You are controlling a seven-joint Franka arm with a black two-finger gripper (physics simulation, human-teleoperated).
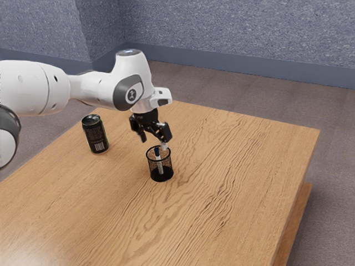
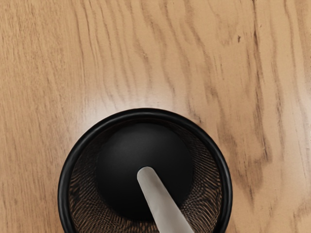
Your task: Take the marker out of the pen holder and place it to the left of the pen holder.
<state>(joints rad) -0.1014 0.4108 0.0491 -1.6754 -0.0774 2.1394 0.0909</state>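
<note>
No text can be read; the can's print and barcode are too small.

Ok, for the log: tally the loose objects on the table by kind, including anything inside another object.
Can: 1, black, standing upright
Pen holder: 1, black mesh
Marker: 1, leaning inside the pen holder
Total: 3

The Franka arm is reaching above the pen holder, the two-finger gripper pointing downward and keeping its fingers apart.
</note>
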